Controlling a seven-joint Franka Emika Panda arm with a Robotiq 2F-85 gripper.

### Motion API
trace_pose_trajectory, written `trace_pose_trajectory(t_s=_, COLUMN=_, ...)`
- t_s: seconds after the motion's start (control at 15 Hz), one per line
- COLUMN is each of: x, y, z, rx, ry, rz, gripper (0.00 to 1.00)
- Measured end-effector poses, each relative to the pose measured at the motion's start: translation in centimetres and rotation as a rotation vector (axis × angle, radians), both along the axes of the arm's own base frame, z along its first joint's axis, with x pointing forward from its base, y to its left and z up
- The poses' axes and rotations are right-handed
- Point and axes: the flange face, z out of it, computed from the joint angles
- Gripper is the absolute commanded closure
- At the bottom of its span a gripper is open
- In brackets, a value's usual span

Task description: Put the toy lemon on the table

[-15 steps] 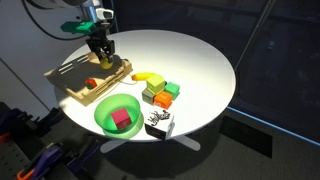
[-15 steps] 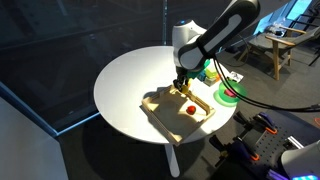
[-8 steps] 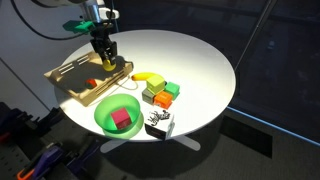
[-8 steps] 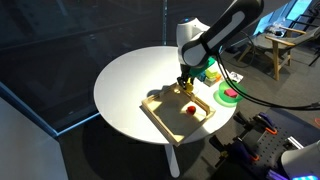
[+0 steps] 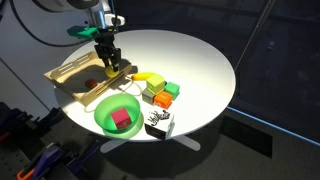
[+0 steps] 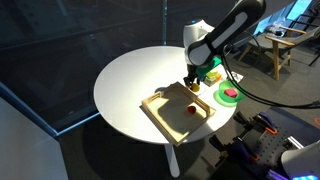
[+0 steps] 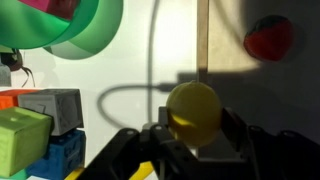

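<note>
The toy lemon (image 7: 192, 105), round and bright yellow, sits between the two black fingers of my gripper (image 7: 192, 128), which is shut on it. In the wrist view it hangs over the edge between the wooden tray (image 7: 240, 90) and the white table (image 7: 175, 40). In both exterior views the gripper (image 5: 109, 64) (image 6: 192, 82) points down at the tray's edge nearest the toys. The lemon clearly shows in those views.
A small red toy fruit (image 7: 270, 37) (image 6: 189, 110) lies in the wooden tray (image 5: 75, 82). A green bowl (image 5: 115, 112) holding a red block, a yellow banana (image 5: 150, 77) and several coloured blocks (image 5: 160, 93) stand beside the tray. The table top (image 5: 200, 55) is bare beyond them.
The gripper has moved with the lemon a short way at the tray's edge on the side of the banana and blocks.
</note>
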Motion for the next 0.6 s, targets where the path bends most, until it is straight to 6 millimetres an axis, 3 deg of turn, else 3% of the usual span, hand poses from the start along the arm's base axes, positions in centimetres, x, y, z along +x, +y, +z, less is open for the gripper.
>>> trace_pose_trajectory(t_s=0.6, x=-0.4, y=-3.9, z=-0.5, rx=0.012, ry=0.006, rz=0.008, gripper=0.69)
